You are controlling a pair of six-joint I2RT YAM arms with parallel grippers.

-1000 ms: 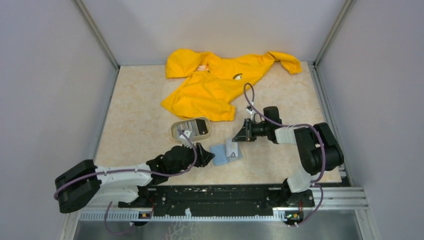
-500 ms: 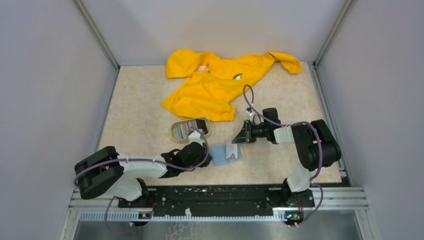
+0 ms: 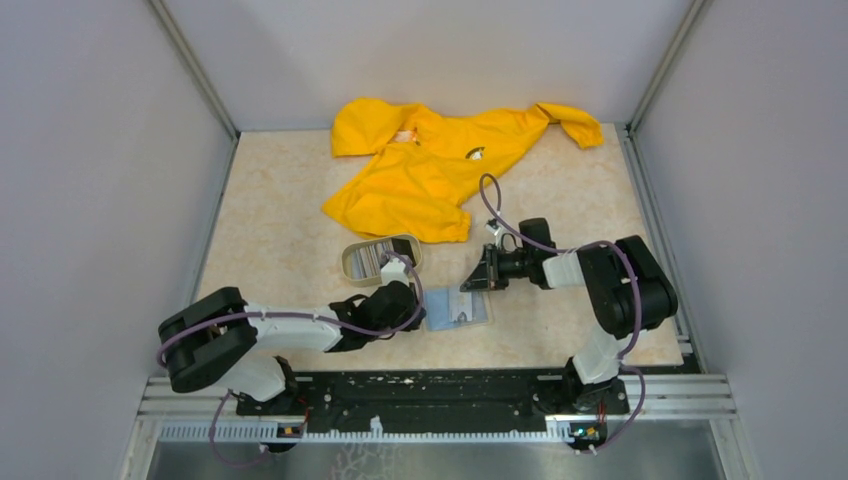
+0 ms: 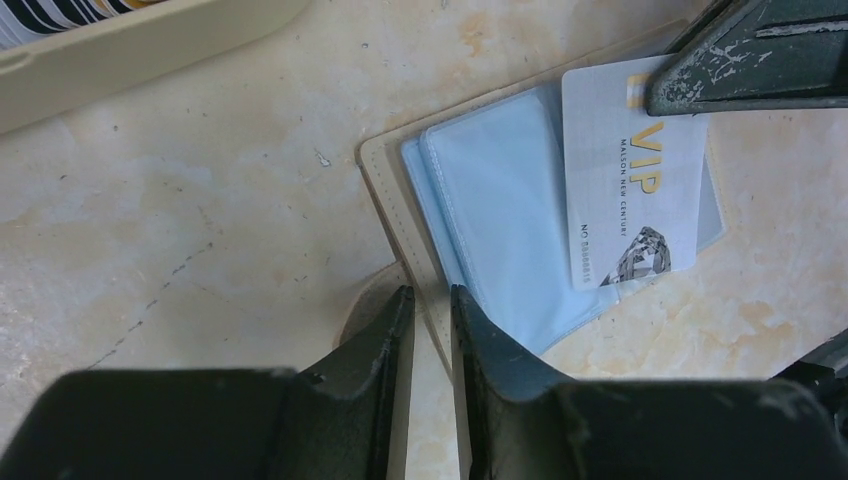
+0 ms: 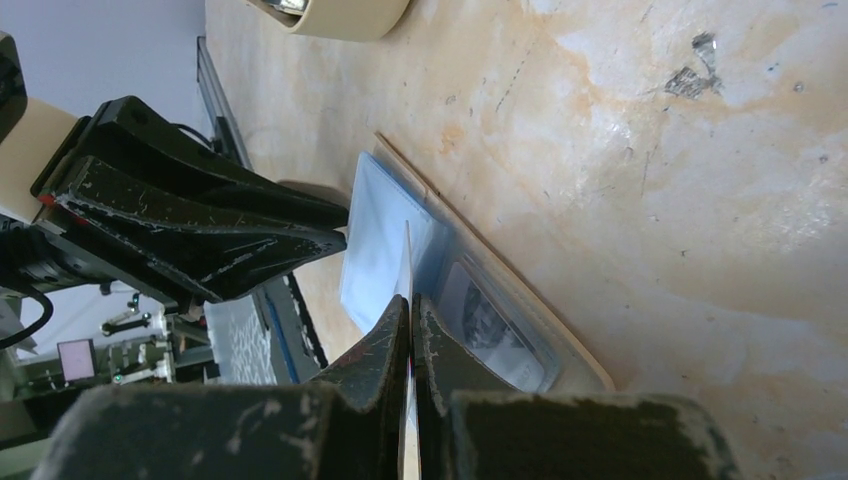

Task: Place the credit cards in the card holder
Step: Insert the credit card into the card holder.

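The card holder (image 4: 490, 190) lies open on the table (image 3: 280, 220), clear blue pockets up, near the tray (image 3: 349, 264) that holds the striped stack of cards (image 3: 384, 252). The left gripper (image 4: 430, 300) pinches the holder's tan edge between nearly closed fingers. The right gripper (image 5: 412, 305) is clamped on a white card (image 4: 625, 190), which sits over the pockets.

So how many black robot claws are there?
2. The left black two-finger gripper grips the open tan card holder by its edge; the right black gripper is shut on a white VIP card over it.
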